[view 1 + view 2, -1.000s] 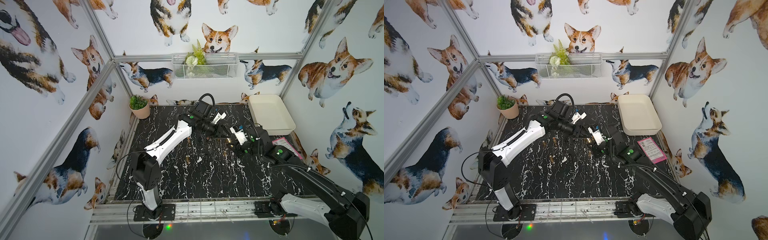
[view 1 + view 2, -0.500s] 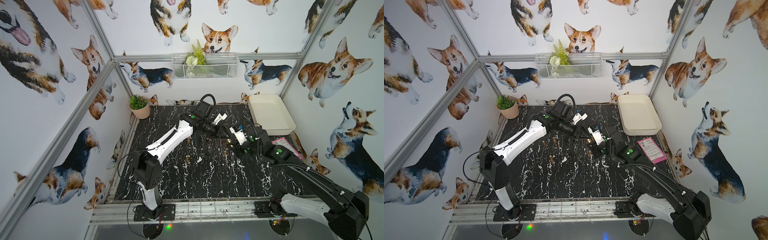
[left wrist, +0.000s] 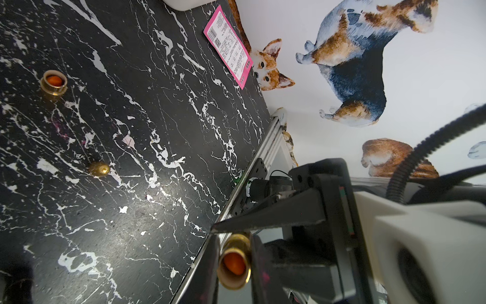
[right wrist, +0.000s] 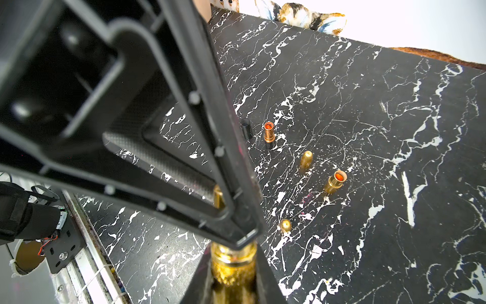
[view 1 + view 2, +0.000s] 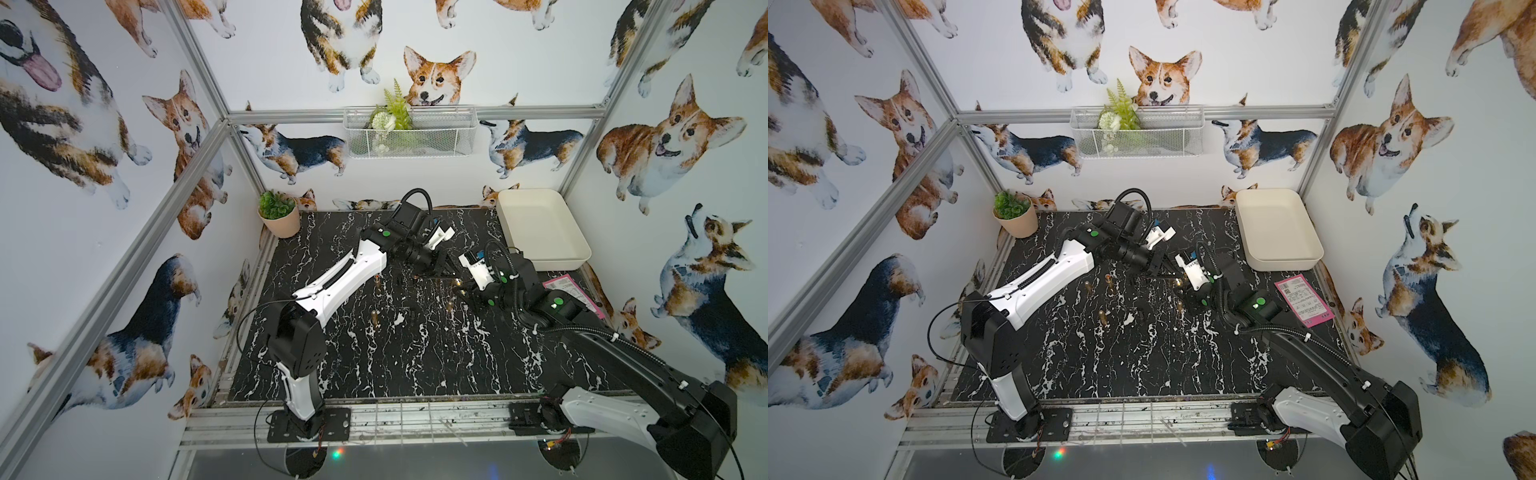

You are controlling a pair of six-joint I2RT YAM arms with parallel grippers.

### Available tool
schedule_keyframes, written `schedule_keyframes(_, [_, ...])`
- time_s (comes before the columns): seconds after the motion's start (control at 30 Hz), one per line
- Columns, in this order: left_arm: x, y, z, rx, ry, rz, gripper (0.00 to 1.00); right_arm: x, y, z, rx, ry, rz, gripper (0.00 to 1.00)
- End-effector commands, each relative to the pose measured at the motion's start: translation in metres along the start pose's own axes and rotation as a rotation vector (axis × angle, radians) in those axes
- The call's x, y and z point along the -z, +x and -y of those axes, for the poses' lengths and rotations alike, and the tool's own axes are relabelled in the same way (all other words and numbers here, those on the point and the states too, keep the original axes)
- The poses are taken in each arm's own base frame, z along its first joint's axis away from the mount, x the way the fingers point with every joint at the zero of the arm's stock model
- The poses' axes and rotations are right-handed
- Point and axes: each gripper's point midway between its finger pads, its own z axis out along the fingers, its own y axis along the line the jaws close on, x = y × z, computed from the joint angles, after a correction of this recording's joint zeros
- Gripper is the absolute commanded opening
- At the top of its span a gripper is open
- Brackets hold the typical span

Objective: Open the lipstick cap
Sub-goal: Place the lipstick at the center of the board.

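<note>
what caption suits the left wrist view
Left end effector pinching an open gold lipstick tube over a black marble table holding another open gold tube, gold bullet-shaped cap and pink card

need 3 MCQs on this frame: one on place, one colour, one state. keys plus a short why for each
1. The pink card lies: A flat on the table beside the tray; B inside the tray; C propped upright.
2. The stick in the held tube is: A blue; B orange; C green.
3. The right gripper is: A wide open; B out of view; C shut on the tube.
Key: 1 A, both top views show it flat by the tray. 2 B, the left wrist view looks into the tube's open end. 3 C, the right wrist view shows it clamped on the gold tube.
</note>
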Motion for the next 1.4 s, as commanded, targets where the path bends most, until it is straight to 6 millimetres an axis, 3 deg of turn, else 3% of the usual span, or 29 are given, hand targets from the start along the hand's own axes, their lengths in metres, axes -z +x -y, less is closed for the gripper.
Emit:
schedule_keyframes(0.0, [0.000,0.002,0.006,-0.016,0.026,-0.013,0.19,0.002,-0.009,-0.002,0.026,-0.002,0.028,0.14])
schedule_keyframes(0.37, [0.000,0.002,0.008,-0.013,0.033,-0.015,0.17,0.002,-0.009,0.003,0.019,0.028,0.030,0.25])
schedule_keyframes(0.5, [0.001,0.000,0.008,-0.010,0.032,-0.011,0.17,0.004,-0.010,0.007,0.016,0.048,0.033,0.37])
schedule_keyframes(0.6, [0.002,-0.002,0.007,-0.003,0.027,-0.001,0.17,0.007,-0.010,0.008,0.020,0.060,0.031,0.39])
schedule_keyframes(0.83, [0.016,-0.022,-0.019,0.033,-0.101,0.100,0.16,0.021,-0.001,0.010,0.002,0.080,0.020,0.42])
schedule_keyframes(1.03, [0.021,-0.048,-0.046,0.005,-0.258,0.196,0.16,0.047,0.008,0.014,-0.034,0.121,0.042,0.42])
schedule_keyframes(1.13, [0.016,-0.057,-0.058,-0.052,-0.367,0.232,0.16,0.065,0.001,0.026,-0.058,0.204,0.097,0.41])
schedule_keyframes(1.37, [-0.033,-0.051,-0.082,-0.222,-0.577,0.209,0.16,0.111,-0.008,0.079,-0.195,0.536,0.165,0.39])
